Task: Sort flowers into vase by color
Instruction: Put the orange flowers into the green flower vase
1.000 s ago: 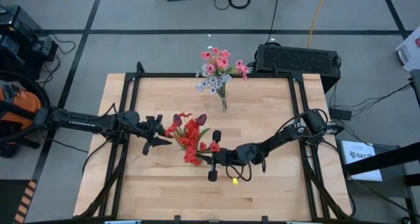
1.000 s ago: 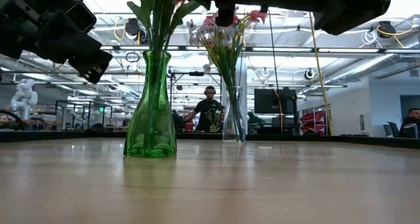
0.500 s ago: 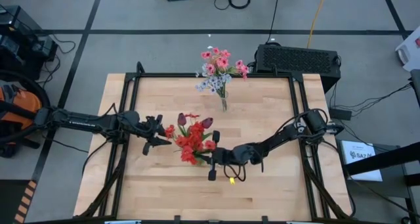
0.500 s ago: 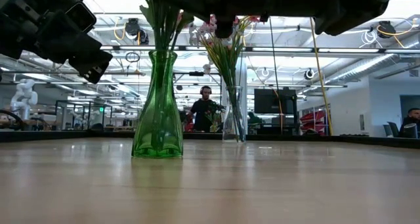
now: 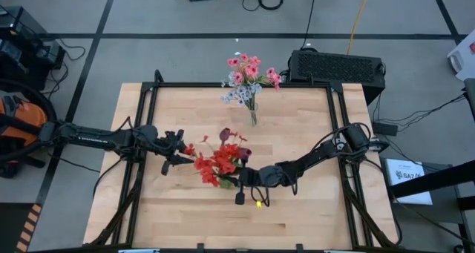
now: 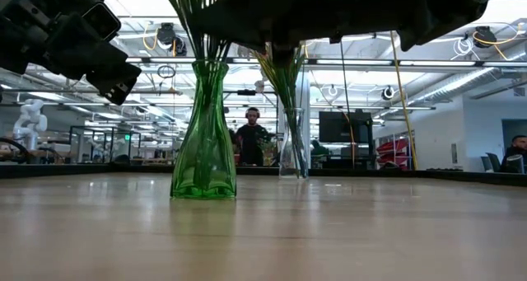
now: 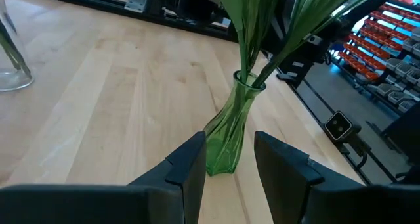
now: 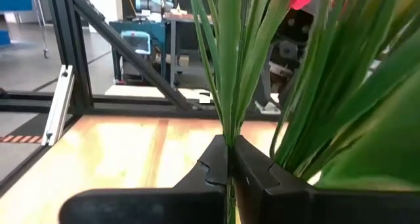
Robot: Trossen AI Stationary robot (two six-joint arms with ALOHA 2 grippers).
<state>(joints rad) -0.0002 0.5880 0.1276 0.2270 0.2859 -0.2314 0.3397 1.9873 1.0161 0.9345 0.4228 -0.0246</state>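
A green glass vase [image 6: 203, 141] stands on the table and holds red and dark maroon flowers [image 5: 219, 162] on green stems. My right gripper [image 8: 230, 168] is shut on those stems, reaching in from the table's right [image 5: 239, 177]. Just left of the bunch, my left gripper [image 5: 178, 160] hangs open above the table, and the green vase [image 7: 226, 135] shows beyond its fingers, untouched. At the far edge a clear vase [image 5: 253, 118] holds pink and whitish flowers [image 5: 249, 79]. My right gripper pinches a few thin green stems [image 8: 228, 135] between its two fingers, above the vase's mouth. The fingers come in about level from the table's right and lie across the stems. The stems stand nearly upright, with their lower ends down in the green vase.
A black frame [image 5: 245, 84] runs around the wooden tabletop. A black box [image 5: 335, 66] sits beyond the far right corner. Bare wood lies near the front edge [image 5: 223, 223]. People [image 6: 249, 141] stand in the room behind the table.
My right gripper, still shut on the stems, has sunk a little and tipped. The bunch has swung with it, its heads shifting toward the table's right. The green vase has slid a little toward the table's right.
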